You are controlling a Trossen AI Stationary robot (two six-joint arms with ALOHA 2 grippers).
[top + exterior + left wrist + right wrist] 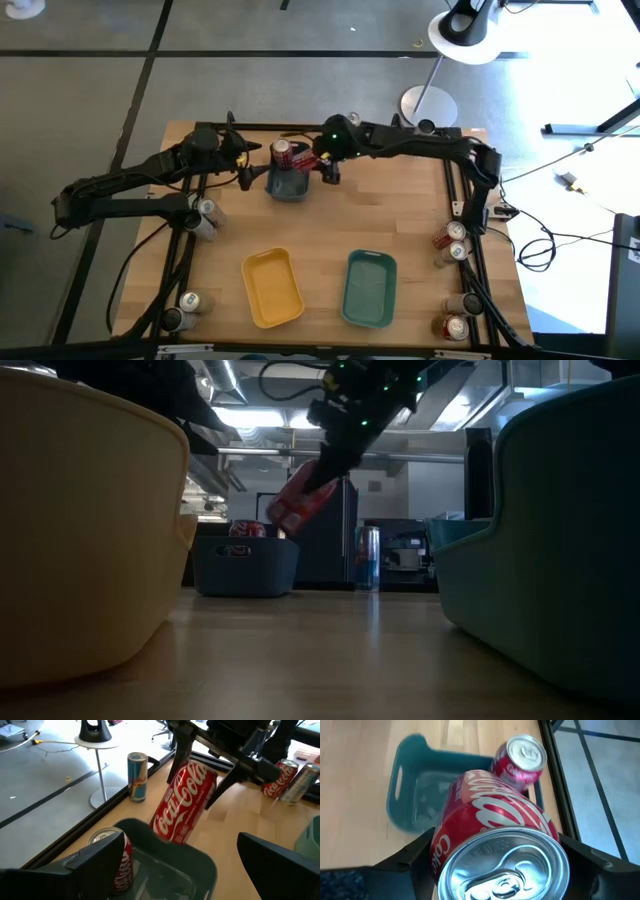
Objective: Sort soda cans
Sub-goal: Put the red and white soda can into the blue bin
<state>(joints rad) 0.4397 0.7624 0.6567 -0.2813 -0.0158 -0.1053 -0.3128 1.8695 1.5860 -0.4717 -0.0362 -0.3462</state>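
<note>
Right gripper gripping tilted red can, above dark blue tray

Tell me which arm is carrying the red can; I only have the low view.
Observer: The right gripper holds the red can, tilted, above the dark blue tray's rim.
Operator: Report where the left gripper is.
Observer: The left gripper is open and holds nothing, beside that tray on the opposite side.
Operator: Check the yellow and teal trays.
Observer: The high view shows the yellow tray and the teal tray both empty.
</note>
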